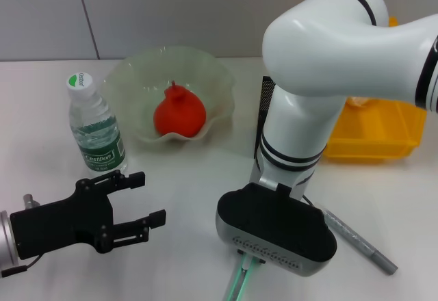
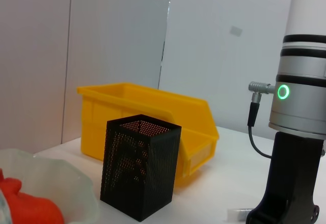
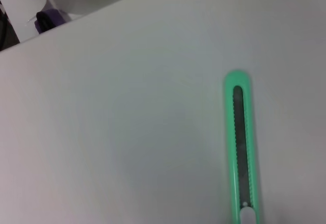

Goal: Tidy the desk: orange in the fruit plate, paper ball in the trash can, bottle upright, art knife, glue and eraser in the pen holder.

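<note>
One slip is risked if the right gripper [image 1: 250, 263], its finger state hidden, is lowered off-centre onto the flat art knife [image 3: 240, 147]; the left gripper [image 1: 140, 198] waits open, empty.

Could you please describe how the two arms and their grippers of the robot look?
The left gripper is matte black, angular, with two flat fingers, on a silver wrist. The right arm is glossy white with black rings; its wrist is silver with a glowing green ring and a black cable, ending in a black and grey housing.
</note>
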You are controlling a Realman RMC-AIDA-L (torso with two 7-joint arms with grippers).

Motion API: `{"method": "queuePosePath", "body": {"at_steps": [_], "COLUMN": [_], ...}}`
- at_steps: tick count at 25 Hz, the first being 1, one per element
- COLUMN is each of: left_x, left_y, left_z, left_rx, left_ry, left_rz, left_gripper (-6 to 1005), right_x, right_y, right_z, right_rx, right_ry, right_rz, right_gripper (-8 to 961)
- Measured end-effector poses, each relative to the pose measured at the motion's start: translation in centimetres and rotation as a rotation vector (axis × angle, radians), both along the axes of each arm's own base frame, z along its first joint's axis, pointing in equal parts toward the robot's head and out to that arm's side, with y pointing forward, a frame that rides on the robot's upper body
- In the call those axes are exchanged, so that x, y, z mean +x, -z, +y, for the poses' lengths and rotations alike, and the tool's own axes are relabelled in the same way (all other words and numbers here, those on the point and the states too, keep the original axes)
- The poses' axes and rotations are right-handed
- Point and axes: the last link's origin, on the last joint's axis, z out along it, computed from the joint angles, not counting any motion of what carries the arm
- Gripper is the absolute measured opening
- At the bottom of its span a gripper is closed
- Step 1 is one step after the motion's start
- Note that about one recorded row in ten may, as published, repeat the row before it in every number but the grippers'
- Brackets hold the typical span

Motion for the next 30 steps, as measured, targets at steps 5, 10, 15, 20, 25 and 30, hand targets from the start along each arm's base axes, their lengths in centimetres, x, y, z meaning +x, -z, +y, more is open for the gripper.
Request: {"method": "queuePosePath", "body": {"at_steps": [5, 10, 15, 20, 25, 30], "left_x": [0.04, 0.13, 0.14, 0.17, 0.23, 0.26], "left_y": [-0.05, -0.09, -0.08, -0.1, -0.11, -0.14], "left_z": [0.06, 0.14, 0.16, 0.22, 0.31, 0.37], "left_rx": [0.005, 0.009, 0.008, 0.01, 0.011, 0.009], "left_ry": [0.0, 0.001, 0.001, 0.002, 0.004, 0.003], "left_rz": [-0.004, -0.008, -0.007, -0.007, -0.007, -0.008], "left_gripper": [812, 812, 812, 812, 813, 813], "right_x": [0.02, 0.05, 0.08, 0.04, 0.02, -0.09], "right_y": [-0.01, -0.01, -0.04, -0.02, 0.03, 0.0], "right_z": [0.04, 0.03, 0.06, 0.17, 0.25, 0.33], "right_rx": [0.0, 0.0, 0.002, 0.007, 0.012, 0.015], "right_ry": [0.0, 0.0, 0.003, -0.002, -0.004, 0.0], "right_rz": [-0.001, -0.001, 0.001, 0.004, 0.01, 0.017], "right_gripper": [315, 293, 258, 239, 213, 182]}}
